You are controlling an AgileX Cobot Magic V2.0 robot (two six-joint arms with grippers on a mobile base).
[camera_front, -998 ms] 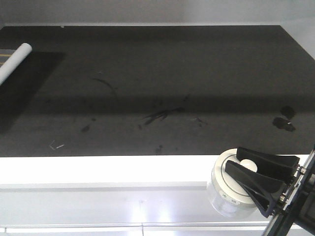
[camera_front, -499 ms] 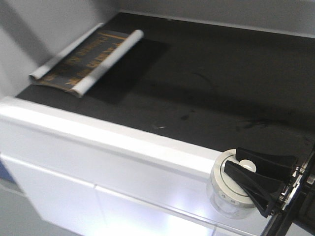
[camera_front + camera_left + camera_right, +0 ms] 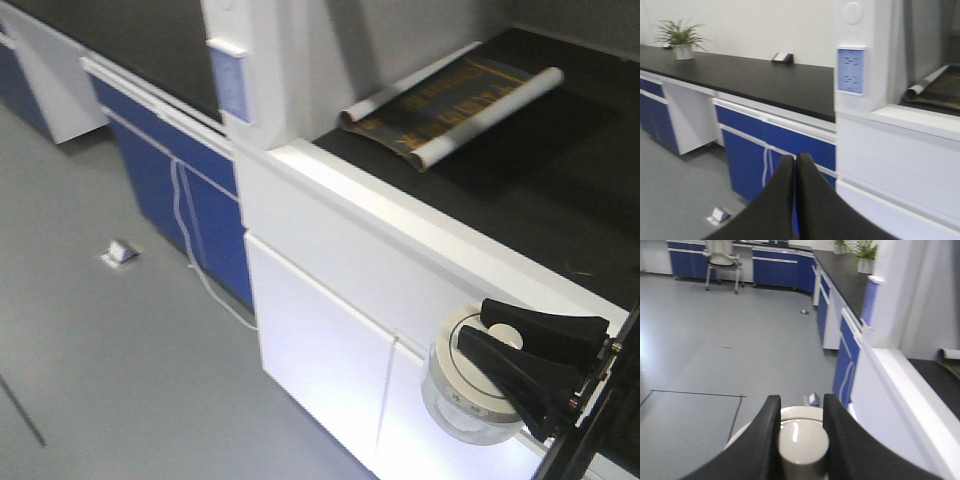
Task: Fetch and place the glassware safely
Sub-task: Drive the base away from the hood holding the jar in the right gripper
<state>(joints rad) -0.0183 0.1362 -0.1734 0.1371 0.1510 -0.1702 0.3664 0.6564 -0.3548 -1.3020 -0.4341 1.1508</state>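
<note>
Cabinets (image 3: 205, 205) with glossy blue doors stand far left of the right gripper (image 3: 487, 327). Up-left of it lies a rolled poster (image 3: 470, 100). Its matte black jaws pinch the knob of the glass jar (image 3: 452, 408) — squat, clear, with a wide white lid and a blurred body. The left gripper (image 3: 795, 161) is pressed together, empty.

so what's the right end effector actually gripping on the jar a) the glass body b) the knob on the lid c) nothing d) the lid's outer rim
b: the right end effector pinches the raised knob on the white lid of the jar.
</note>
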